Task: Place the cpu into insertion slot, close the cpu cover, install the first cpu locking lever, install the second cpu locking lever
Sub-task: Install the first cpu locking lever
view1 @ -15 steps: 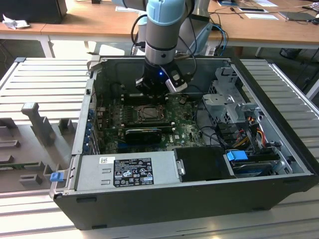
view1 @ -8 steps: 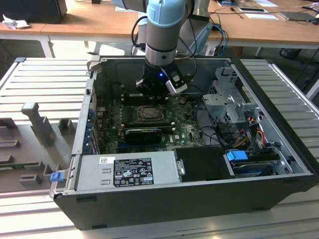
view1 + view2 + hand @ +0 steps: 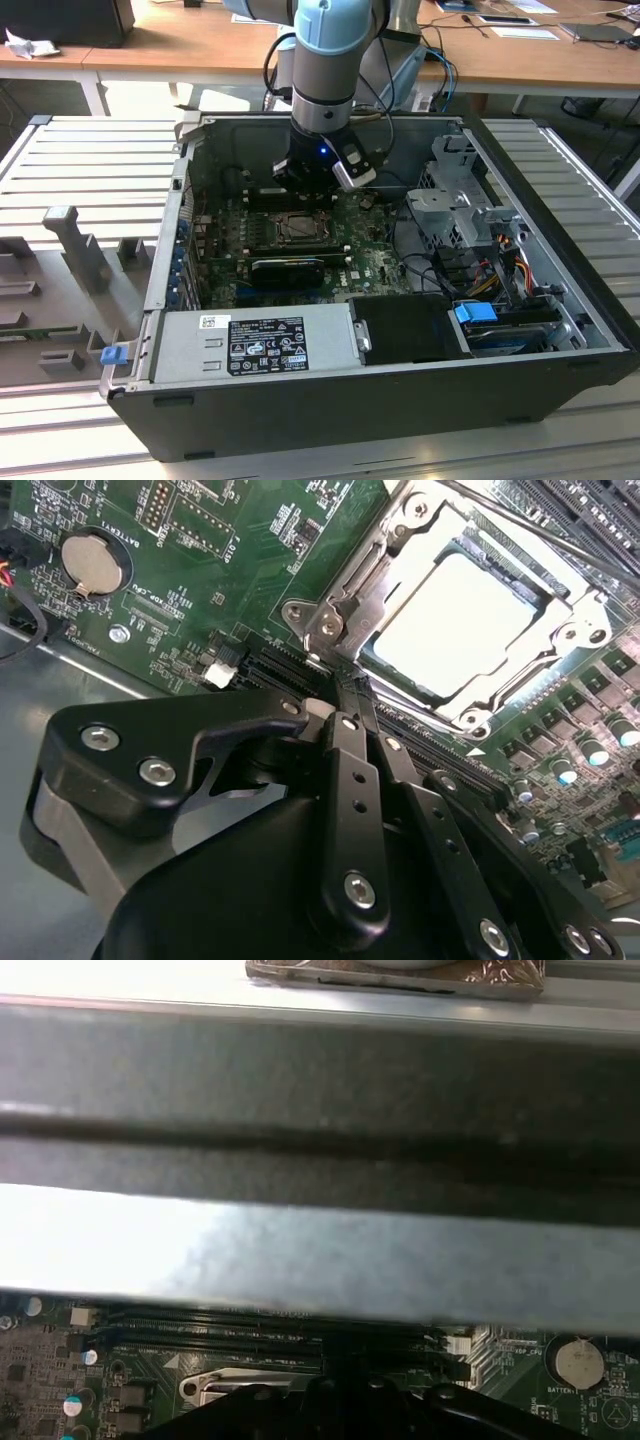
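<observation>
Silvery cpu (image 3: 455,620) sits in slot (image 3: 392,685) on green board (image 3: 230,570), cover (image 3: 560,640) closed flat around it. Gripper (image 3: 345,695) fingers pressed together, grasping nothing, tips just beside slot's corner near hinge end. Exterior view: arm (image 3: 325,60) reaches down into open case (image 3: 300,400), above slot (image 3: 298,228).

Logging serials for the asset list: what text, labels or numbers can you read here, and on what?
Large white label on the power supply: print too small to read.
Small white sticker beside it: unreadable.
White lettering by the coin battery on the green board: "BATTERY1".
</observation>
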Controlling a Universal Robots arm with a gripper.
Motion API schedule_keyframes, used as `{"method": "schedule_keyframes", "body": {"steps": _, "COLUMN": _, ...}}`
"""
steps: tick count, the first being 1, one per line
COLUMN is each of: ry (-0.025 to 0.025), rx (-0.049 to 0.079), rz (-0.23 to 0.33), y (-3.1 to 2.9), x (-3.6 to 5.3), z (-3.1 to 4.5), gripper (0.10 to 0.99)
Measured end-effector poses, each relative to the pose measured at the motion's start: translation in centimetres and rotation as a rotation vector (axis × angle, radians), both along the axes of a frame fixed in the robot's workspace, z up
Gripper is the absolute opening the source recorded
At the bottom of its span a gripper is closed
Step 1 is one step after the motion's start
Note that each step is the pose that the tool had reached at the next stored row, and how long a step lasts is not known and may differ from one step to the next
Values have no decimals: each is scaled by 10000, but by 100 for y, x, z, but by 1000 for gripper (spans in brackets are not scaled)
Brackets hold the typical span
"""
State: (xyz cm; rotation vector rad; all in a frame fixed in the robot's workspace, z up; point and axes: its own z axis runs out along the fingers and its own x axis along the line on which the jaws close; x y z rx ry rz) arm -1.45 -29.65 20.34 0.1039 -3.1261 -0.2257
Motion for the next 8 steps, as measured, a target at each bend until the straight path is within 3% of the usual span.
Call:
{"method": "schedule_keyframes", "body": {"steps": 3, "ry": 3, "rx": -69, "rz": 1, "y": -1, "x": 3, "z": 1, "gripper": 106}}
{"method": "schedule_keyframes", "body": {"steps": 6, "ry": 2, "rx": -256, "rz": 0, "y": -1, "x": 11, "z": -9, "gripper": 106}}
{"method": "schedule_keyframes", "body": {"steps": 8, "ry": 5, "rx": -286, "rz": 0, "y": 0, "x": 11, "z": -16, "gripper": 106}}
